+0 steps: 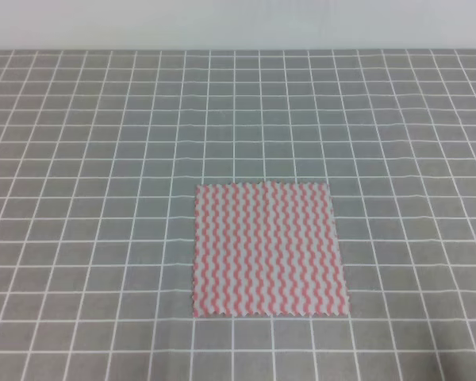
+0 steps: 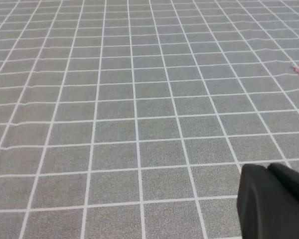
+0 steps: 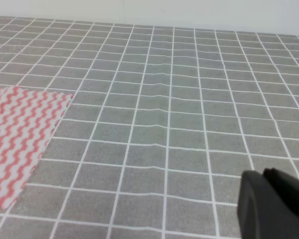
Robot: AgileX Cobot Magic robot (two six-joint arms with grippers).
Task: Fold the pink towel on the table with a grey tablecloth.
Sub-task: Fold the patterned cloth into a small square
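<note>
The pink towel [image 1: 268,250] lies flat and unfolded on the table with a grey tablecloth [image 1: 103,159], near the front edge, slightly right of centre. No writing or labels show on either. Only a black corner of the left gripper [image 2: 274,201] and right gripper [image 3: 271,204] shows; whether they are open I cannot tell

Pink towel [image 1: 268,250], wavy-striped, flat, unfolded, on the grey gridded table [image 1: 103,159], near front edge

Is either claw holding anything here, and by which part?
Nothing is held: the pink-and-white wavy-striped square towel lies flat on the grey gridded tablecloth, with no claw touching it.
</note>
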